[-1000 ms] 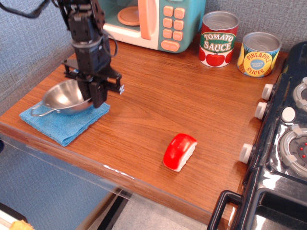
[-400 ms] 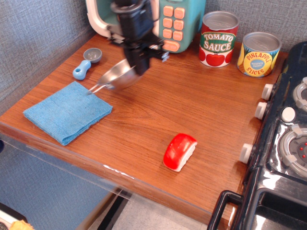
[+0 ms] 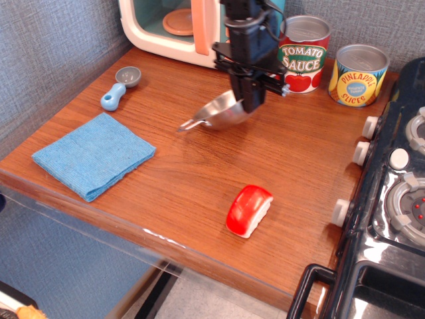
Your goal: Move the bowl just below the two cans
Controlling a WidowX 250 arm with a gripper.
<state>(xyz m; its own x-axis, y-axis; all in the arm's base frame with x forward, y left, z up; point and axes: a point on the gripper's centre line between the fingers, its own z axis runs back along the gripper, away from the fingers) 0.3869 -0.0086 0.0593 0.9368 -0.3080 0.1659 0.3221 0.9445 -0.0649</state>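
The shiny steel bowl [image 3: 222, 113] hangs tilted in the air over the middle of the wooden counter, one wire handle pointing left. My black gripper [image 3: 251, 103] is shut on the bowl's right rim. The red "Tomato Sauce" can [image 3: 303, 54] and the yellow-and-blue "Pineapple Slices" can [image 3: 358, 75] stand at the back right. The bowl is left of and a little in front of the tomato can.
A toy microwave [image 3: 199, 26] stands at the back behind my arm. A blue-handled measuring scoop [image 3: 120, 87] and a folded blue cloth [image 3: 93, 153] lie at the left. A red-and-white toy piece [image 3: 249, 210] lies near the front. A black toy stove [image 3: 395, 193] borders the right.
My gripper has lifted the bowl off the blue cloth and carried it right and toward the back, from the left side to near the tomato can.
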